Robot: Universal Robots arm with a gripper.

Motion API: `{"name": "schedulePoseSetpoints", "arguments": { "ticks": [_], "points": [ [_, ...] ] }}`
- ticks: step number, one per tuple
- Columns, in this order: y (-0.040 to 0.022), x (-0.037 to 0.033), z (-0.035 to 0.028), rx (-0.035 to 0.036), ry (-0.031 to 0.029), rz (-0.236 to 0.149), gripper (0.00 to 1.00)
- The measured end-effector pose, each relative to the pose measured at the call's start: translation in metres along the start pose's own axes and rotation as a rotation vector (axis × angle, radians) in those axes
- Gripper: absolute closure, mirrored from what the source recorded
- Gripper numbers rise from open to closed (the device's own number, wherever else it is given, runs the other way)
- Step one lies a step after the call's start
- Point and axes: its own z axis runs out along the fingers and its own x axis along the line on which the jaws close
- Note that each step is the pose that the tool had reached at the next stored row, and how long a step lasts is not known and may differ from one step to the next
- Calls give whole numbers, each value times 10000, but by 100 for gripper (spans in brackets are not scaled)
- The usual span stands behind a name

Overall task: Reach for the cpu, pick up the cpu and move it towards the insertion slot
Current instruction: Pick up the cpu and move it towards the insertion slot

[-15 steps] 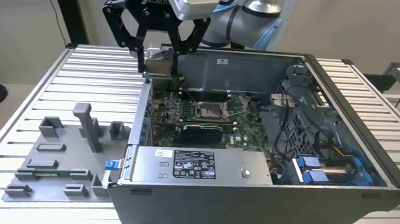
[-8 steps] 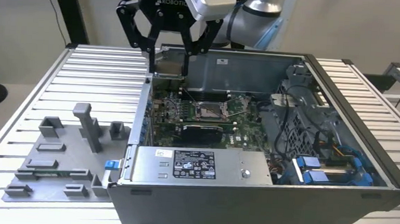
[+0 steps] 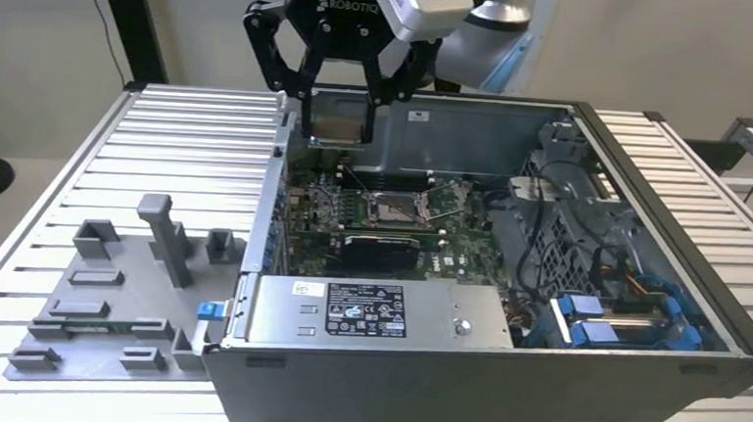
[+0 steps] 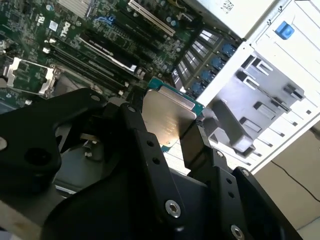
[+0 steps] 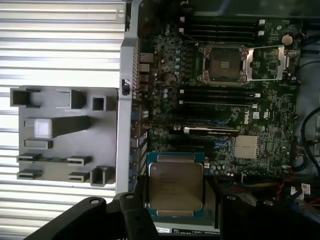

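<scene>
My gripper (image 3: 336,118) is shut on the cpu (image 3: 334,127), a flat square chip with a silvery top, which hangs in the air above the back corner of the open computer case on the exterior view's left. In both wrist views the cpu (image 5: 175,186) (image 4: 167,117) sits between black fingers (image 4: 197,145). The insertion slot (image 3: 396,208) is a silver-framed socket with a dark centre on the green board, below the chip and toward the exterior view's right. This insertion slot (image 5: 223,64) (image 4: 27,75) stands open with nothing in it.
The case wall (image 3: 271,180) runs just below the gripper. A silver power supply (image 3: 377,314) fills the case front, and cables with blue drive parts (image 3: 619,319) lie on the exterior view's right. A grey fixture plate with upright blocks (image 3: 123,294) rests on the slatted table (image 3: 184,150).
</scene>
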Motion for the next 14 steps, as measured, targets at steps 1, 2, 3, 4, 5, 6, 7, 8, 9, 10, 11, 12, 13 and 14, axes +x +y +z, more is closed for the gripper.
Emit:
{"name": "schedulePoseSetpoints", "arguments": {
  "ticks": [1,2,3,4,5,6,7,8,9,10,11,12,13,14],
  "points": [
    [0,-19,-1,0,-7,0,100],
    [0,-33,-1,0,-17,-1,100],
    [0,-47,-2,0,-27,0,100],
    [0,-60,-2,1,-36,0,100],
    [0,-75,-3,1,-43,0,100],
    [0,-87,-4,2,-49,0,100],
    [0,-99,-4,2,-49,0,100],
    [-1,-100,-4,1,-50,0,100],
    [-1,-100,-4,1,-50,0,100],
    [-1,-100,-4,1,-51,0,100],
    [-1,-101,-4,0,-50,-1,100],
    [0,-101,-4,0,-51,0,100],
    [0,-101,-4,1,-50,-2,100],
    [-1,-102,-4,1,-50,-3,100]
  ]
}}
